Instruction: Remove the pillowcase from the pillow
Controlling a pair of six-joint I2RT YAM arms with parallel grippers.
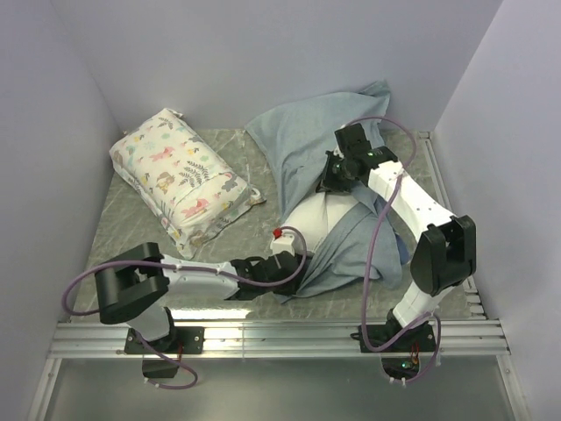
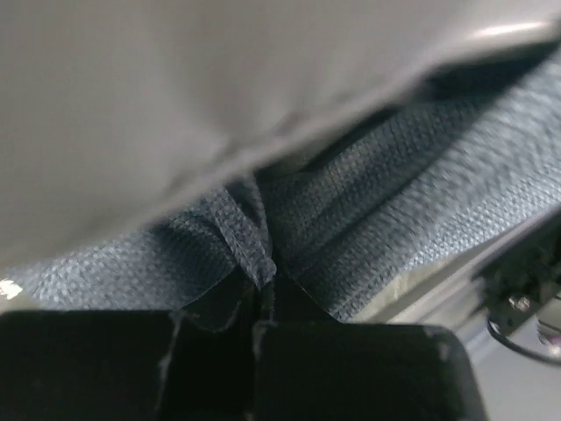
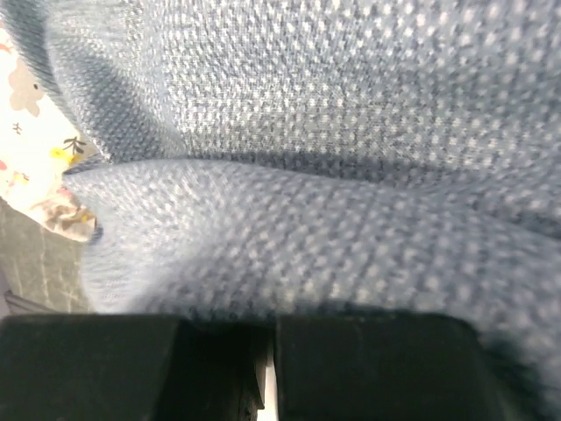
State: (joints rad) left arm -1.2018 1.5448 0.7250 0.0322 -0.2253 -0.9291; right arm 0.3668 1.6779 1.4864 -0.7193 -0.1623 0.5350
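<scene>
The pillowcase (image 1: 307, 132) shows its lighter grey-blue reverse and lies bunched over the far end and right side of the off-white pillow (image 1: 311, 219), whose near-left part is bare. My left gripper (image 1: 291, 268) is at the pillow's near end, shut on a fold of the pillowcase hem (image 2: 254, 250). In the left wrist view the pillow (image 2: 175, 105) bulges above the pinched cloth. My right gripper (image 1: 337, 172) is on top of the pillow's far part, shut on the pillowcase (image 3: 307, 132), which fills the right wrist view and covers the fingertips.
A smaller white floral-print pillow (image 1: 180, 175) lies at the back left; its edge shows in the right wrist view (image 3: 26, 132). Grey walls close in the left, back and right. A metal rail (image 1: 280, 338) runs along the near edge.
</scene>
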